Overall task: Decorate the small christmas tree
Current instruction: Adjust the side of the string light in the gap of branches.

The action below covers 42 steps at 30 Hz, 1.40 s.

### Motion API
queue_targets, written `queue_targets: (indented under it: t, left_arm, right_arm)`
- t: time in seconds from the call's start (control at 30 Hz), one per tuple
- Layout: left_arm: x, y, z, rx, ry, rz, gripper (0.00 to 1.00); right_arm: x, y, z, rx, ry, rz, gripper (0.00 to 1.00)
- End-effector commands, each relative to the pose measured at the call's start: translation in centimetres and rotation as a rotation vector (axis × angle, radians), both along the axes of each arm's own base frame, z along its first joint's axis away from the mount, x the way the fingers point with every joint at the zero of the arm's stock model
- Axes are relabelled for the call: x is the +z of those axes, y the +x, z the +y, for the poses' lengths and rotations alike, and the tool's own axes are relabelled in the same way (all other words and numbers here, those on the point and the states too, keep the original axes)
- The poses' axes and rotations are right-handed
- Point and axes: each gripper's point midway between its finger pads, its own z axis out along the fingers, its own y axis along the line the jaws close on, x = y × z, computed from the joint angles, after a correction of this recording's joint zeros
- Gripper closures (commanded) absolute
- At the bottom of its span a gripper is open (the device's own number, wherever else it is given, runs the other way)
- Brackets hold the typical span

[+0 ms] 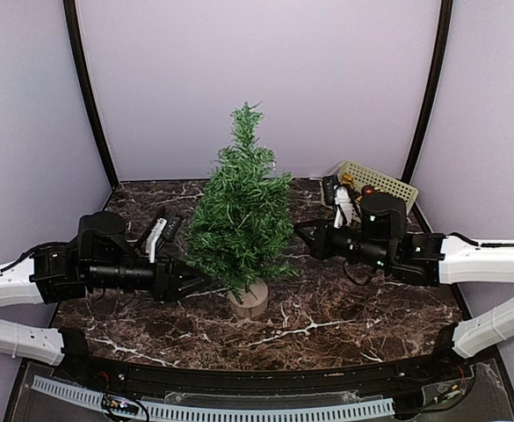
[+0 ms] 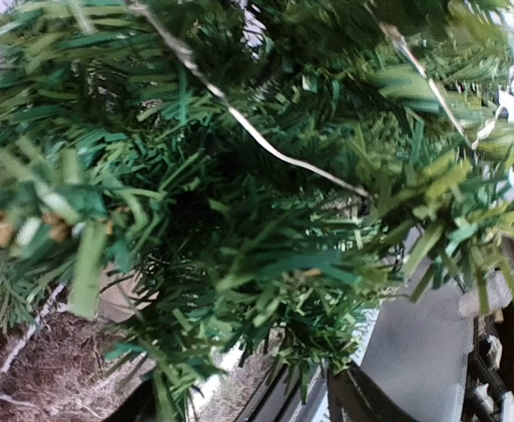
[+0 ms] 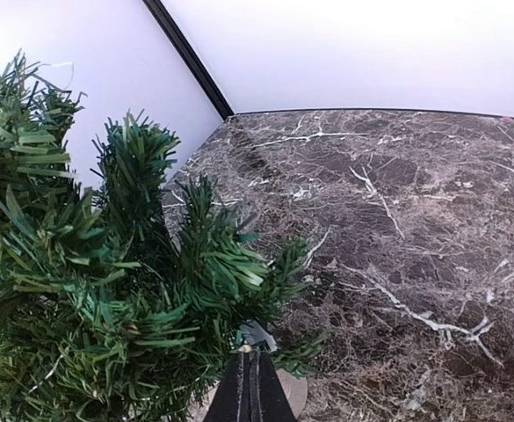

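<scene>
The small christmas tree (image 1: 242, 215) stands mid-table on its round pale wooden base (image 1: 249, 300). My left gripper (image 1: 197, 283) reaches into its lower left branches. In the left wrist view the jaws stand wide apart (image 2: 252, 409) with needle branches (image 2: 239, 220) between them, and a thin silvery wire (image 2: 265, 145) runs across the foliage. My right gripper (image 1: 299, 230) is at the tree's right side. In the right wrist view its jaws (image 3: 249, 356) are pressed together on a small silvery piece with a gold bead (image 3: 258, 334), right against a lower branch (image 3: 213, 264) above the base (image 3: 293, 391).
A cream perforated basket (image 1: 388, 182) with ornaments stands at the back right corner, behind my right arm. The dark marble tabletop (image 1: 327, 308) extends in front of and to the right of the tree. Pale walls close in the back and sides.
</scene>
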Motion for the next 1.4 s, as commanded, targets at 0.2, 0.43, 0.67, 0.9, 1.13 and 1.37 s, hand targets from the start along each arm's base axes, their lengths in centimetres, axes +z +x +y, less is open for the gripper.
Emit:
queue_targets:
  t: [0.2,0.43,0.67,0.9,1.13,1.37]
  left_arm:
    - [2.0,0.8,0.8,0.068,-0.071,-0.044,0.61]
    - [1.8,0.9,0.4,0.061,-0.075,-0.031,0.73]
    - [1.6,1.2,0.2,0.073,-0.067,-0.028,0.91]
    - [1.5,1.3,0.7,0.092,-0.063,-0.026,0.97]
    - [1.4,1.2,0.8,0.095,-0.058,-0.022,0.99]
    - [1.5,1.3,1.1,0.106,-0.057,-0.024,0.94]
  right_arm:
    - [1.5,1.3,1.5,0.046,0.009,-0.05,1.0]
    - [2.1,1.7,2.3,0.105,0.024,-0.064,1.0]
    - [2.7,1.4,2.8,0.157,0.033,-0.07,1.0]
    - [1.1,3.2,2.8,0.131,0.011,-0.03,1.0]
    - [-0.8,4.0,3.3,0.152,0.0,0.026,1.0]
    - [-0.6,4.2,2.2,0.116,-0.007,0.03,0.82]
